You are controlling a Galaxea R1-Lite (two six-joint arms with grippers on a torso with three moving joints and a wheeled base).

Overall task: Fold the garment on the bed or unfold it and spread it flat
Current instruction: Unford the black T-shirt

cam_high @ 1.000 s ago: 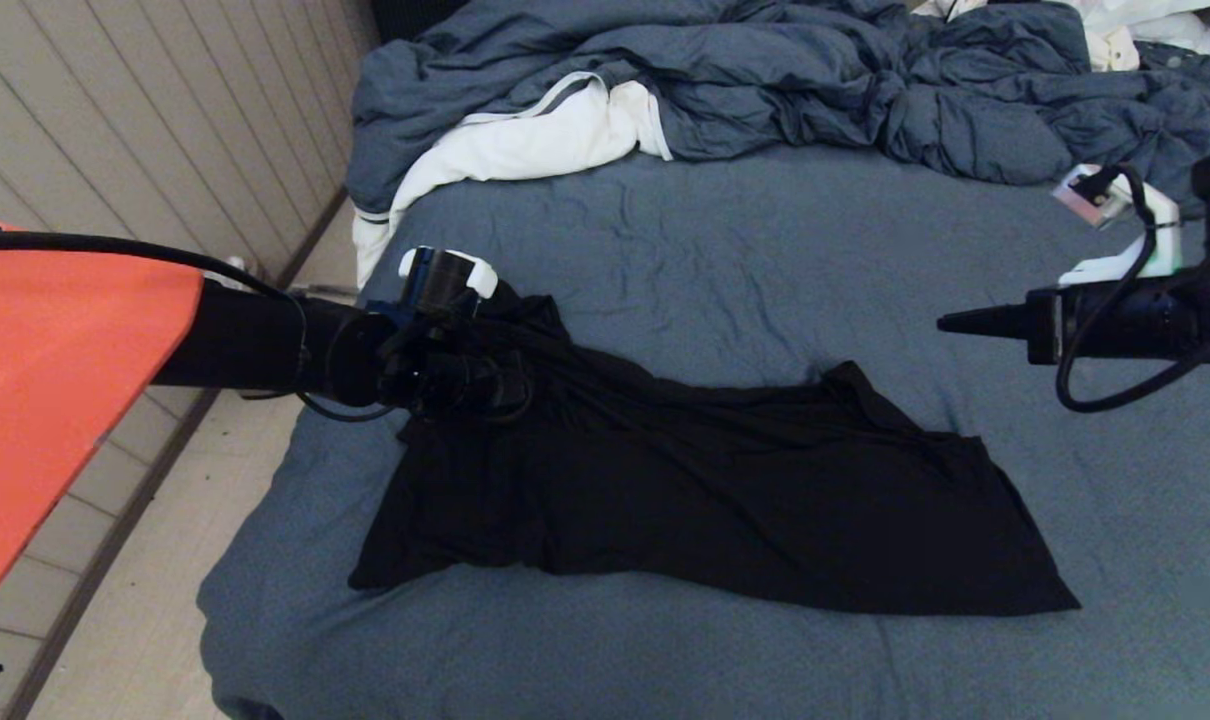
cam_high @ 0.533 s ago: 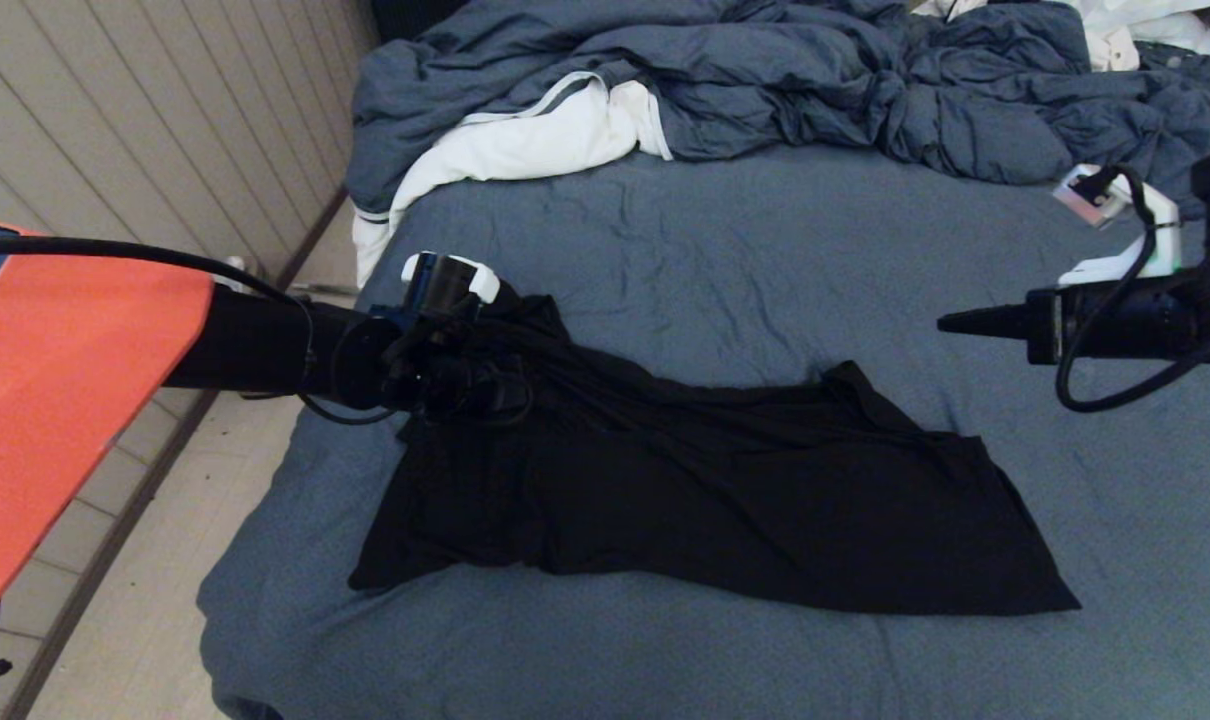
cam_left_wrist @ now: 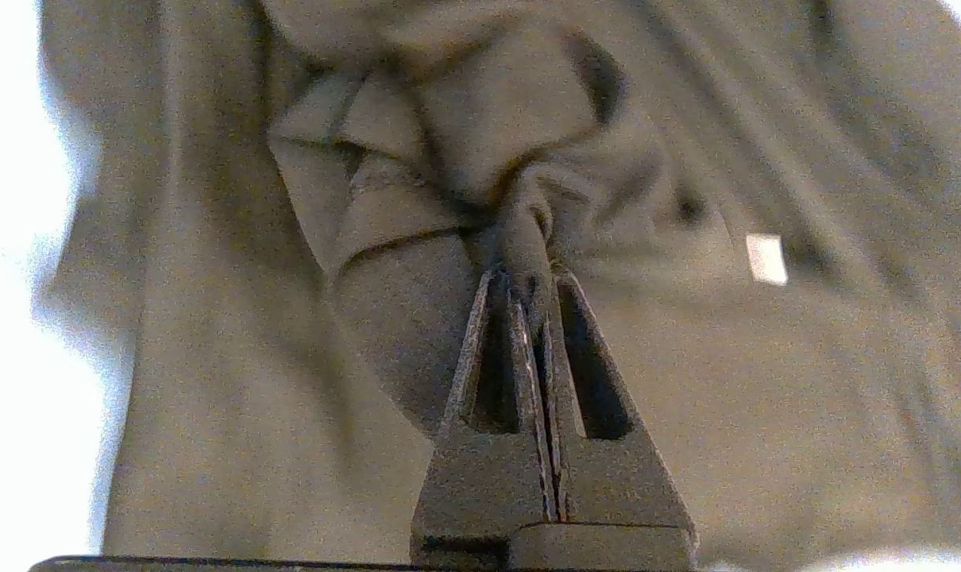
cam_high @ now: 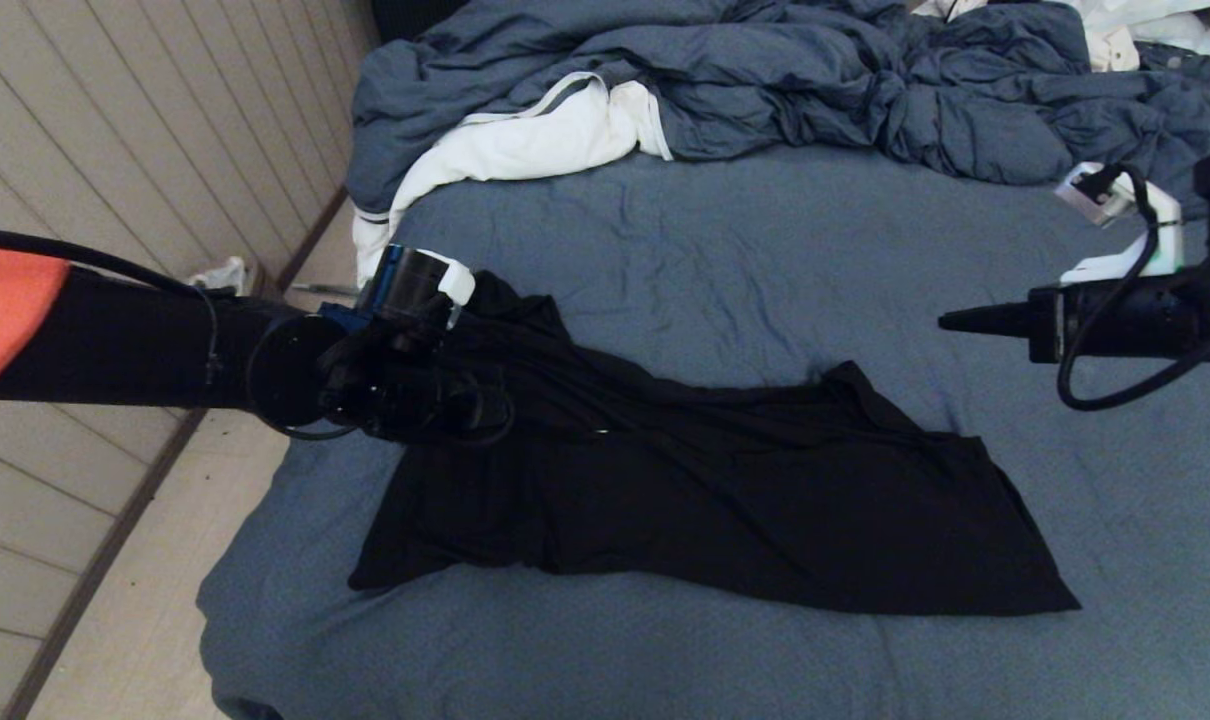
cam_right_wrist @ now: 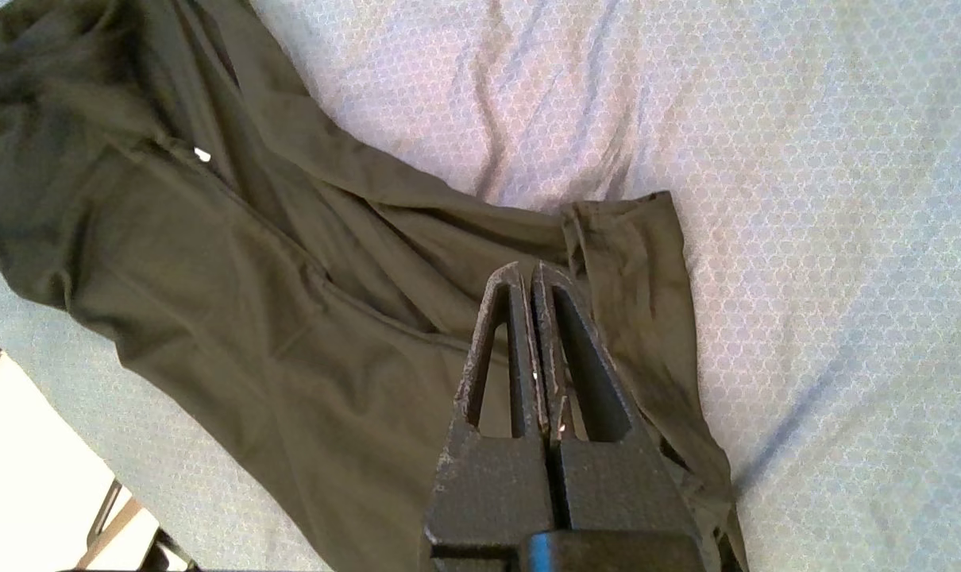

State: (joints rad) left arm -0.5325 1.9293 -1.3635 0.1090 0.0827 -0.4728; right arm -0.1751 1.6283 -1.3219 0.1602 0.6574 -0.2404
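At the left side of the bed point(cam_high: 685, 250), the left gripper point(cam_left_wrist: 532, 278) is above the left end of the garment point(cam_high: 725, 500), and its two fingers are pressed together on a small fold of the black cloth, which stands up in a bunch between the tips in the left wrist view. From this pinched place the cloth is pulled up a little and goes down in long wrinkles to the right. The rest of the garment lies on the blue-grey sheet, across the middle of the bed, with its wider end toward the right side. Behind it, at the far end of the bed, a crumpled blue-grey duvet point(cam_high: 765, 70) lies with a white cloth point(cam_high: 525, 140) beside it. At the right, the right gripper point(cam_high: 955, 320) hangs in the air above the sheet, apart from the garment, with the fingers closed against each other and nothing between them.
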